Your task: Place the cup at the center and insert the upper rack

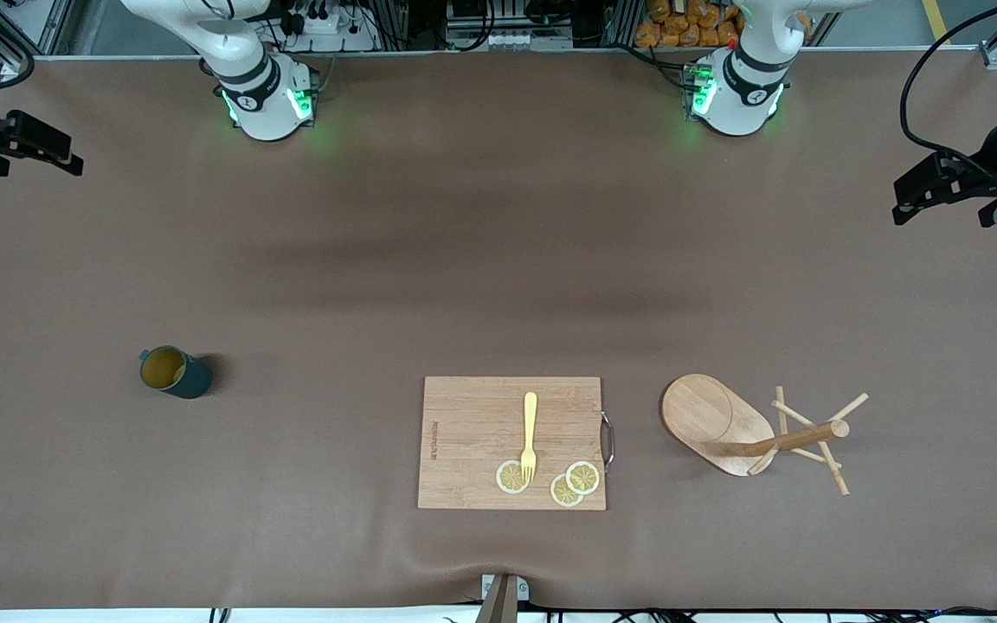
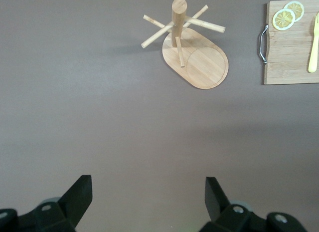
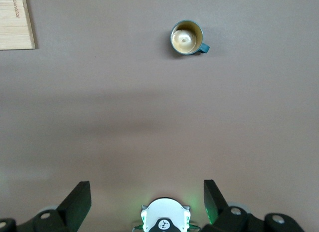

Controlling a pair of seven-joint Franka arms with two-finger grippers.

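So nothing is picked up yet. The cup [image 1: 175, 372] stands upright on the table toward the right arm's end, well apart from the cutting board [image 1: 511, 442]. The upper rack [image 1: 754, 435] stands on its oval base toward the left arm's end, just beside the board's metal handle [image 1: 607, 439]. A yellow fork [image 1: 529, 435] and three lemon slices [image 1: 564, 479] lie on the board.

I think the first job is to grab the cup. To do it well, the right arm should come straight down over it, put one finger inside the rim and one outside, and squeeze gently so the cup does not tip. It should stay away from the loop handle. Then it can carry the cup to the middle of the table.

The right gripper [image 3: 144, 202] hangs high over the table's edge at its own end. Its jaws are wide open and hold nothing. The left gripper [image 2: 148, 197] waits high over its end of the table, above bare cloth near the rack. Its jaws are wide open too, and touch nothing.
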